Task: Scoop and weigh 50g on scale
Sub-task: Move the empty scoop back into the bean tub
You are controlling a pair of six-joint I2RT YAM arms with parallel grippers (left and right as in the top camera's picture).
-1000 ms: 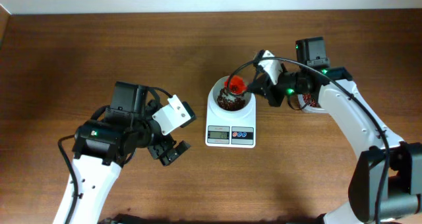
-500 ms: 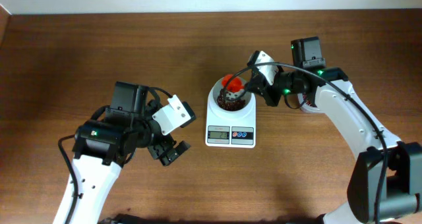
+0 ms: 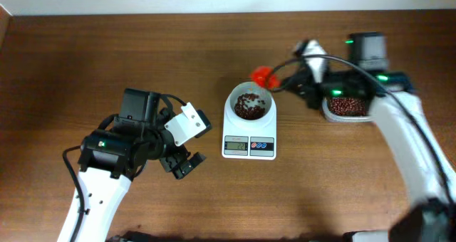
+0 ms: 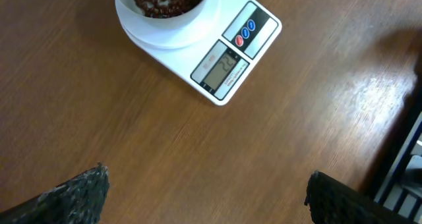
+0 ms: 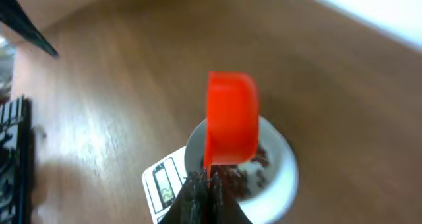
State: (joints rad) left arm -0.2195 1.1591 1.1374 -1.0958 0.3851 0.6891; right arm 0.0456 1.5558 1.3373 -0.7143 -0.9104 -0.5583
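Since 1 second ago the right arm has drawn back from over the bowl (image 3: 249, 105) toward the tub of red beans (image 3: 347, 107). The red scoop (image 3: 265, 76) now hangs just beyond the bowl's far-right rim, tipped on its side. Its thin handle is pinched tight in the right gripper (image 5: 204, 190). The scale (image 3: 249, 146) sits mid-table, beans in its bowl. At the near left, the left arm is bent, and the left gripper (image 4: 208, 197) is spread wide, its 2 fingers (image 4: 76, 192) empty and aimed toward the scale.
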